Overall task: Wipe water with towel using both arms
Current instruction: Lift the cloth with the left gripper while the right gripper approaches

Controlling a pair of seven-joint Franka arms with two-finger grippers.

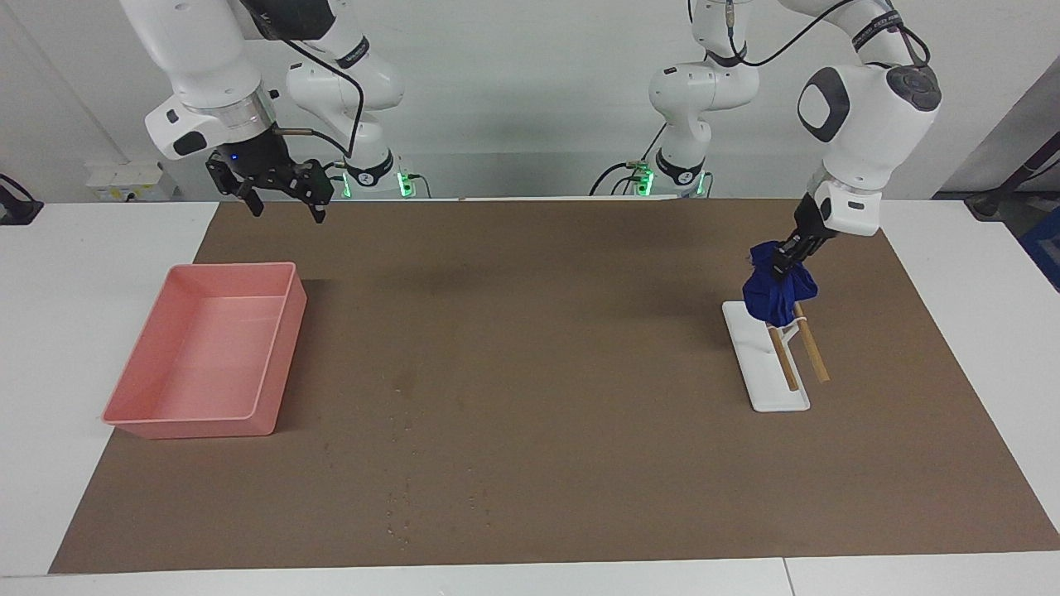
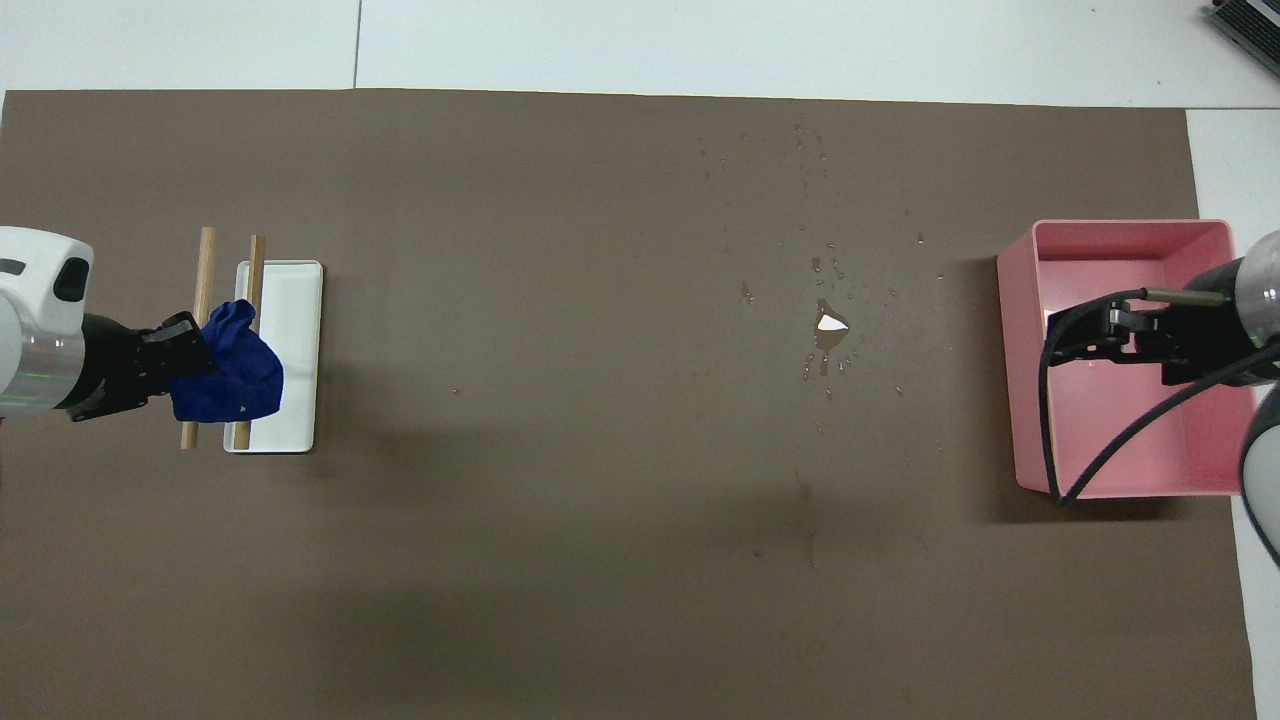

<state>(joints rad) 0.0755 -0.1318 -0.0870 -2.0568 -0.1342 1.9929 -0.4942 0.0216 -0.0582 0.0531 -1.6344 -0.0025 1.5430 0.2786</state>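
Left gripper (image 1: 783, 263) pinching the top of the blue towel (image 1: 777, 295), fingertips closed on the cloth; towel hanging as a bunched bundle over the white rack base (image 1: 766, 372) at the left arm's end of the table. Bundle draping against the middle of the two wooden rods (image 1: 807, 352); whether fully lifted clear, cannot tell.

Right gripper (image 1: 281, 203) waiting in the air, fingers spread wide, holding nothing; in the overhead view, sitting over the pink tray (image 2: 1020, 400).

Water (image 2: 828, 335) lying on the brown mat (image 1: 530, 497) as a small puddle with scattered drops around it, nearer the tray than the rack, well apart from the towel.

Handling, as judgement: towel looking soft, light, limp; likely sagging and swinging under a single pinch, possibly snagging on the rods during lifting. Gripping at the gathered top seeming secure enough for carrying. For wiping, probably needing spreading: second hold by the right gripper at a free lower fold, pulling apart for wider contact. Cloth absorbing, growing slightly heavier when wet. No fragility concern.
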